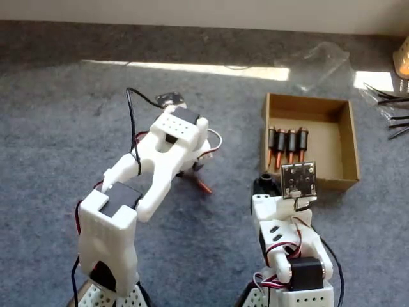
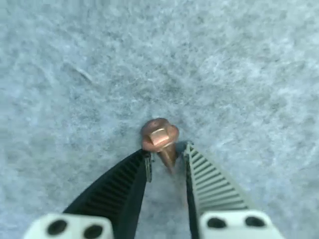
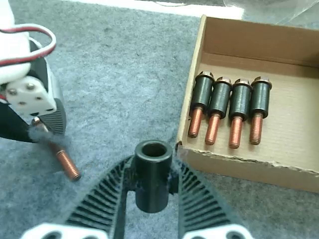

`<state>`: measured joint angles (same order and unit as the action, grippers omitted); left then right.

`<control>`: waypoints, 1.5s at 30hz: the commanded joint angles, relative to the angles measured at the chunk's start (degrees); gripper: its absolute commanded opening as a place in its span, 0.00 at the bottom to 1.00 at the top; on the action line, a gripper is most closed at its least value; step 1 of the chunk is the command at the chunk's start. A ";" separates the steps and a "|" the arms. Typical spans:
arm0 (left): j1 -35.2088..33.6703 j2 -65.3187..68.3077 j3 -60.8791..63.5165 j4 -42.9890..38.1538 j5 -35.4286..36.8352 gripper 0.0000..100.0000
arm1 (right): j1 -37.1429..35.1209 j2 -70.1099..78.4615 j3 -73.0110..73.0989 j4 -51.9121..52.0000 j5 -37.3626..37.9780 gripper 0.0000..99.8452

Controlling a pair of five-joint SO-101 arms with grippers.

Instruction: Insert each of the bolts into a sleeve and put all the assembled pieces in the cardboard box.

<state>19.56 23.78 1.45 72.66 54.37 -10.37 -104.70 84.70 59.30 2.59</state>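
While left gripper (image 2: 167,158) straddles the bolt (image 2: 159,134), its shank is half-hidden.

The left gripper (image 2: 167,155) points down, its fingers (image 2: 124,184) part open around a bolt (image 2: 159,137); the right gripper (image 3: 153,168) clamps a dark sleeve (image 3: 151,181) between its two fingers.

In the high view the left arm (image 1: 160,153), at seven o'clock, and the right arm (image 1: 294,236), at five o'clock, are white shells with black servos and red, black and white wires. The left gripper (image 2: 167,151) and right gripper (image 3: 153,164) have black ribbed fingers (image 2: 119,189) on white bases.
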 commanded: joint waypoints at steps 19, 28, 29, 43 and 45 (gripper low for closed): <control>-3.38 -0.04 -2.68 3.69 -17.76 0.11 | 0.48 -0.66 -0.57 -1.63 0.00 0.00; -3.47 6.02 -7.34 4.22 -18.20 0.11 | 0.48 -0.66 -0.57 -1.63 0.00 0.00; -3.56 6.64 -8.04 4.22 -18.20 0.11 | 0.48 -0.66 -0.57 -1.54 0.00 0.00; -3.74 7.16 -10.07 5.45 -18.37 0.04 | 0.48 -0.66 -0.57 -1.54 0.00 0.00; -3.74 7.16 -10.59 5.98 -19.08 0.04 | 0.48 -0.66 -0.57 -1.54 0.00 0.00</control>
<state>16.66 31.43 -6.46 77.58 36.44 -10.37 -104.70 84.70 59.30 2.59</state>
